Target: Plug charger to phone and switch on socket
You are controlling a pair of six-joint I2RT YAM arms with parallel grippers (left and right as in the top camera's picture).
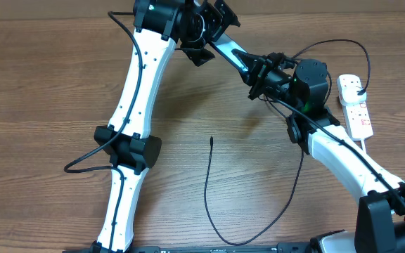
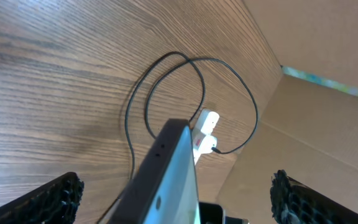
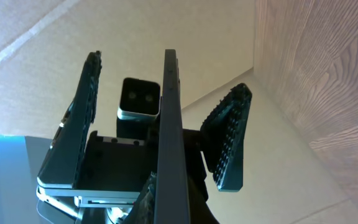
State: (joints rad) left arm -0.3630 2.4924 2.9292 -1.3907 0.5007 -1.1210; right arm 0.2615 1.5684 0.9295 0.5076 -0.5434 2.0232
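Note:
The phone (image 1: 236, 56) is held up in the air at the back of the table, between my two grippers. My right gripper (image 1: 262, 72) is shut on its one end; in the right wrist view the phone (image 3: 169, 124) rises edge-on from my jaws (image 3: 166, 208). My left gripper (image 1: 213, 34) is open, its fingers (image 2: 176, 199) set wide apart on either side of the light-blue phone (image 2: 179, 180). The charger cable (image 1: 206, 190) lies looped on the table, its tip (image 1: 211, 139) free at mid-table. The white socket (image 1: 355, 105) lies at the right edge with the black plug (image 1: 359, 90) in it.
The socket (image 2: 205, 129) and the cable loops (image 2: 132, 112) also show in the left wrist view, next to a cardboard wall (image 2: 316, 130). The black charger cable arcs above the socket. The charger cable runs under the right arm.

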